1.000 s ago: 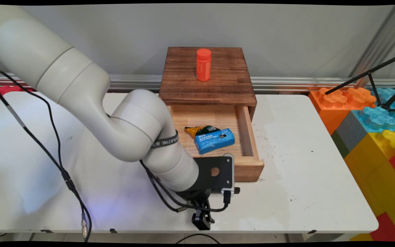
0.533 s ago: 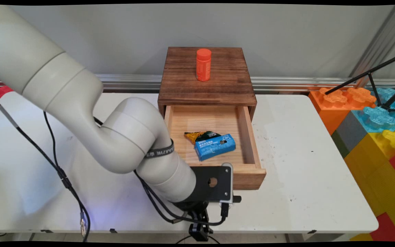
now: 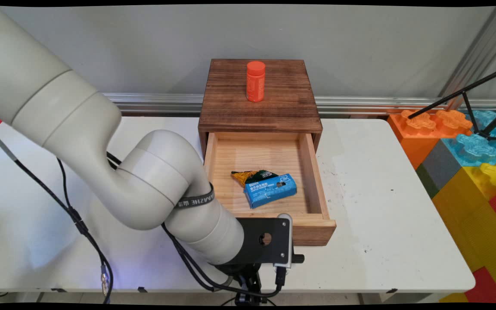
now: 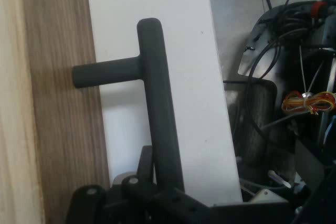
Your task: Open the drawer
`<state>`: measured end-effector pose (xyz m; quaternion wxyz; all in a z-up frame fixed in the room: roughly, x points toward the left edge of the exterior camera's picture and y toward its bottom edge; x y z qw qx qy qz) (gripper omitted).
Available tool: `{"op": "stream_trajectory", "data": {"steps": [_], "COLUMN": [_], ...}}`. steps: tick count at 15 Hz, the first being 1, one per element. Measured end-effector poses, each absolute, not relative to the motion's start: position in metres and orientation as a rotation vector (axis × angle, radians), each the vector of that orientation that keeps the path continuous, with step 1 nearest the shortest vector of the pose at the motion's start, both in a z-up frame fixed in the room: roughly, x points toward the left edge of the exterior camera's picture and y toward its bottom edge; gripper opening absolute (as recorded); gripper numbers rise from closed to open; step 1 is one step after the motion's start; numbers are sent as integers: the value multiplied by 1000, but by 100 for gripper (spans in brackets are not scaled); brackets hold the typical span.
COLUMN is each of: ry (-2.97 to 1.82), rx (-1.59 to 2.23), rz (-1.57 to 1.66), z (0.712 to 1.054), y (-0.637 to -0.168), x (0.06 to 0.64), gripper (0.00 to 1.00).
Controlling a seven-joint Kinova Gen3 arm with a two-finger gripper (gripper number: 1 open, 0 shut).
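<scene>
The drawer [image 3: 317, 230] is found drawn well out of the wooden cabinet [image 3: 260, 112] on the bench [image 3: 381, 193], a blue box [image 3: 270, 190] and a snack packet [image 3: 248, 175] lying inside it, while its dark handle [image 4: 157, 103] is clasped by the closed gripper [image 4: 157, 169] at the bench's near edge.

One orange bottle [image 3: 255, 81] — one wooden drawer box [image 3: 260, 95] (drawer open) — one blue carton [image 3: 270, 190], one snack packet [image 3: 251, 175].

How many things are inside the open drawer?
2: a blue box near the drawer's front, and a dark snack packet touching it just behind. The arm hides the front left corner, so more could be hidden.
</scene>
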<state>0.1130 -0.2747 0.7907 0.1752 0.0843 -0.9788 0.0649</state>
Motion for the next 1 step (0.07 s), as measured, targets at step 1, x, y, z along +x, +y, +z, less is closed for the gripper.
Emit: {"op": "stream_trajectory", "data": {"steps": [1], "ry": [-2773], "rx": [238], "rz": [185], "z": [791], "y": [-274], "x": [113], "gripper": [100]}}
